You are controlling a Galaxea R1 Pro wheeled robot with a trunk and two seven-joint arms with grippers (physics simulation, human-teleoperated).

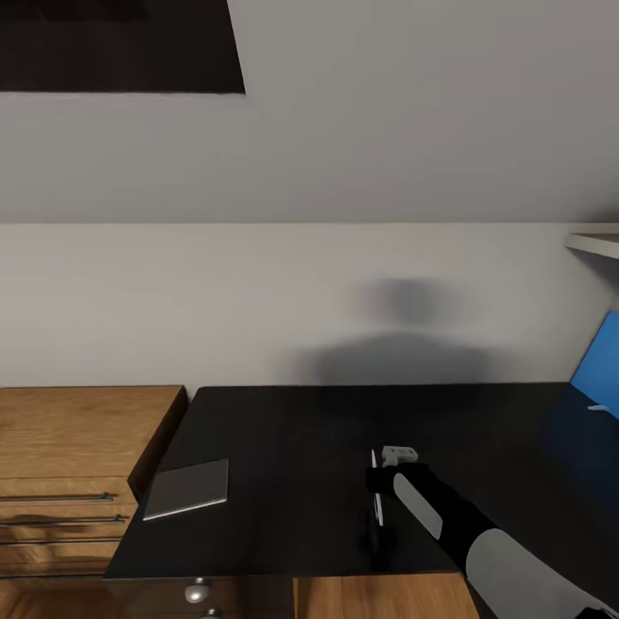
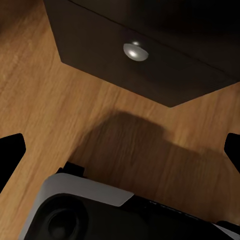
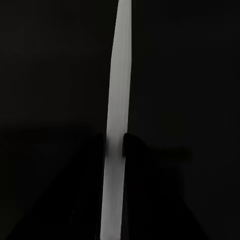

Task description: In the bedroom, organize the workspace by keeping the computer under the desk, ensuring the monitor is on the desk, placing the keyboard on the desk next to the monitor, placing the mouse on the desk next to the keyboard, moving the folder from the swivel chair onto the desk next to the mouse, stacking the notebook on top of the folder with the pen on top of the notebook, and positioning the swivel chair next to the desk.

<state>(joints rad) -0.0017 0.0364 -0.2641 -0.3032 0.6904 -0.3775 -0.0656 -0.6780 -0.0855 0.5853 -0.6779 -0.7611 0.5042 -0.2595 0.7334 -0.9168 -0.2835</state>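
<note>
Pale grey-white wall point(image 1: 172, 301) straight ahead, with a soft dark shadow on it. Sloped grey-white ceiling point(image 1: 387, 112) leaning in above, holding a dark skylight window point(image 1: 120, 43) near the top corner. Light wood cabinet point(image 1: 77, 447) with long thin bar handles low at the left, tight beside the dark tabletop. Small white shelf point(image 1: 595, 242) sticking out at the right edge. Warm light wood floor point(image 2: 75, 115) below, shadowed in the middle. Soft, uneven light.
</note>
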